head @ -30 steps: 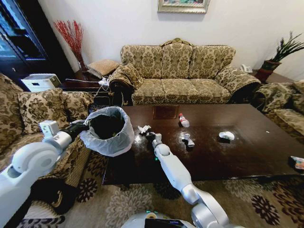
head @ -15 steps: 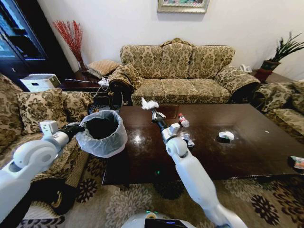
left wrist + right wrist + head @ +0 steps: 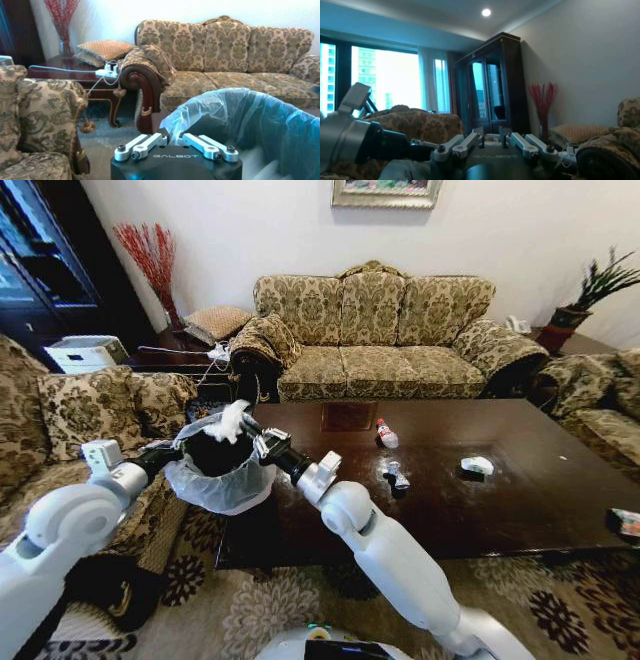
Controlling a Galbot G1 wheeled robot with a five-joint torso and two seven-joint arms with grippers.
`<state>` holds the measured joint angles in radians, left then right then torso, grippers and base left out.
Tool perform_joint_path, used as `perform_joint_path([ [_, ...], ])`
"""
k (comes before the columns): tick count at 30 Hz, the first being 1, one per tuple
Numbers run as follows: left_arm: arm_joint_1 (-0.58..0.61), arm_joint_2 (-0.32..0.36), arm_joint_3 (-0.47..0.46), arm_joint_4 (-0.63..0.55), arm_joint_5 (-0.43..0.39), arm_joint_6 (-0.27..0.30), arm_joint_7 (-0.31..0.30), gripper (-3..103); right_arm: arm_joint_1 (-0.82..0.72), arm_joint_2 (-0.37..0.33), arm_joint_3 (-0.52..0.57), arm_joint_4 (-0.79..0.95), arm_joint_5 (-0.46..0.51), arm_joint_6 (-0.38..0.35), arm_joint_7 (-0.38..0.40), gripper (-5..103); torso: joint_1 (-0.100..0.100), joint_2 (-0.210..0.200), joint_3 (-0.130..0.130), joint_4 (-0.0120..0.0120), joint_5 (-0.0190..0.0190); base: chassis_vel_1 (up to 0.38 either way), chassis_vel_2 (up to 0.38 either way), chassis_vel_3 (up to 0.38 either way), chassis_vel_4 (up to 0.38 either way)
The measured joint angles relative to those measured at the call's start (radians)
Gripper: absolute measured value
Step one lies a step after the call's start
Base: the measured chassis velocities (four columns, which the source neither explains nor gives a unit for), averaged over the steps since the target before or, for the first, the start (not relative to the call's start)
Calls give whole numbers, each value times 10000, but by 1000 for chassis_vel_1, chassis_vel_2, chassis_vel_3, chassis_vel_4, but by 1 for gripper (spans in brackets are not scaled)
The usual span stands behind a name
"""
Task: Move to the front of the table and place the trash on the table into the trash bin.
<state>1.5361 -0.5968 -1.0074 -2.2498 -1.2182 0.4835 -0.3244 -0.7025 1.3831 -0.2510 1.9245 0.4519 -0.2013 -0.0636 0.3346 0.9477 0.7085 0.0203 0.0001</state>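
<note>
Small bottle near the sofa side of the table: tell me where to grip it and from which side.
Grip the bottle across its middle, coming from above: it lies flat on the table, its red cap toward the sofa, with bare tabletop around it.

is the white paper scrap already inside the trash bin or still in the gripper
Neither yet: the right gripper has just released the crumpled white paper, and it is falling into the trash bin.
</note>
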Motion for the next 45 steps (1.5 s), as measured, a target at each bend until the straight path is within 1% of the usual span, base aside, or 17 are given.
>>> perform_joint_path([
  [2, -23, 51, 31, 6, 0, 6, 5, 4, 60, -6, -24, -29, 3, 0, 25, 28, 0, 0, 0, 1, 0, 0, 0, 0, 0],
  [3, -23, 51, 31, 6, 0, 6, 5, 4, 60, -6, -24, -29, 3, 0, 25, 28, 0, 0, 0, 1, 0, 0, 0, 0, 0],
  [6, -115, 116, 36, 185, 2, 7, 7, 4, -242, -123, 354, 268, 210, 404, 214, 45, 0, -1, 1, 1, 0, 0, 0, 0, 0],
  [8, -117, 117, 34, 236, 2, 4, 7, 4, -513, -145, 659, 464, 256, 448, 462, 45, 0, 0, 1, 2, 0, 0, 0, 0, 0],
  [9, -117, 116, 30, 285, 0, 0, 8, 4, -797, -169, 982, 625, 342, 479, 707, 51, 0, 0, 1, 2, 0, 0, 0, 0, 0],
  [10, -116, 89, 8, 351, 1, -9, 6, 4, -1396, -248, 1711, 829, 462, 623, 1209, 51, 0, 0, 1, 2, 0, 0, 0, 0, 0],
  [11, -119, 53, -9, 390, 4, -19, 4, 4, -2057, -474, 2439, 888, 474, 783, 1560, 61, -1, 0, 0, 3, 2, 0, 0, 0, 0],
  [12, -119, 53, -9, 390, 4, -19, 4, 4, -2057, -474, 2439, 888, 474, 783, 1560, 61, -1, 0, 0, 3, 2, 0, 0, 0, 0],
  [14, -119, -44, -17, 417, 16, -32, 10, 4, -3487, -1282, 3733, 871, 445, 906, 1743, 73, -1, 0, 1, -1, 3, 0, 0, 0, 0],
  [16, -120, -67, -13, 417, 21, -33, 18, 4, -3852, -1502, 4042, 863, 472, 899, 1728, 78, -1, 0, 1, -1, 3, 0, 0, 0, 0],
  [17, -154, -163, 62, 414, 69, -43, 35, 4, -4868, -1966, 4831, 777, 553, 884, 1680, 83, -1, 0, 0, -5, 3, 0, 0, 0, 0],
  [19, -175, -208, 103, 406, 92, -44, 36, 4, -5253, -2053, 5153, 689, 572, 921, 1679, 88, -1, 0, 1, -6, 4, 0, 0, 0, 0],
  [21, -204, -330, 201, 322, 150, -45, 41, 4, -6031, -1999, 6066, 361, 604, 1134, 1746, 97, -2, 0, 0, -5, -1, 0, 0, 0, 0],
  [27, -61, -432, 131, 199, 223, -61, 85, 4, -6347, -1757, 6743, -662, 540, 1532, 1758, 100, -2, 0, 0, 0, 0, -15, -24, 26, 21],
  [37, 86, -544, 36, -88, 163, -79, 149, 4, -5585, -1499, 6489, -2025, 431, 1950, 1835, 100, 0, -1, 1, 1, 1, -165, -169, 172, 173],
  [42, 90, -548, 32, -154, 137, -98, 179, 4, -5247, -1373, 6442, -2752, -55, 2070, 1718, 100, 0, -1, 1, -3, 8, -130, -151, 139, 104],
  [45, 39, -545, 95, -147, 1, -430, 275, 4, -4794, -1364, 6229, -3606, -255, 2438, 1349, 100, -1, 0, 1, -4, 1, -25, -16, 3, 11],
])
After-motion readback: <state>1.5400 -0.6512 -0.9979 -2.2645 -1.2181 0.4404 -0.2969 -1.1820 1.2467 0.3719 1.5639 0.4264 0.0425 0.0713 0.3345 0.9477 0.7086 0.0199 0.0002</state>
